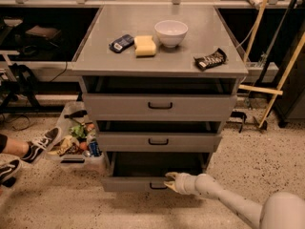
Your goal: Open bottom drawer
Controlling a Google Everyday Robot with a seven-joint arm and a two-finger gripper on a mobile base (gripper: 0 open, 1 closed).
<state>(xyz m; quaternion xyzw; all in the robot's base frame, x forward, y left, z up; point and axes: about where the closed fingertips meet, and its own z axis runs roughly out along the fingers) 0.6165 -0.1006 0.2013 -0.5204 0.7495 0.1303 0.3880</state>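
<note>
At the foot of the grey cabinet (167,58), the bottom drawer (128,183) is sitting partly pulled out, its interior showing. The gripper (172,181) is resting against the front panel beside the black handle (157,186), presumably placed there for pulling outward. Whether it is clamping anything cannot be told.

Btm drawer (127,183), grey flat front, partway open; claw (171,181) at front centre.

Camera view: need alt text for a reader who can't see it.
The robot's claw is at the handle of the bottom drawer, which is pulled partly out of a grey three-drawer cabinet. On the cabinet top sit a white bowl, a yellow sponge and a snack bar.
</note>
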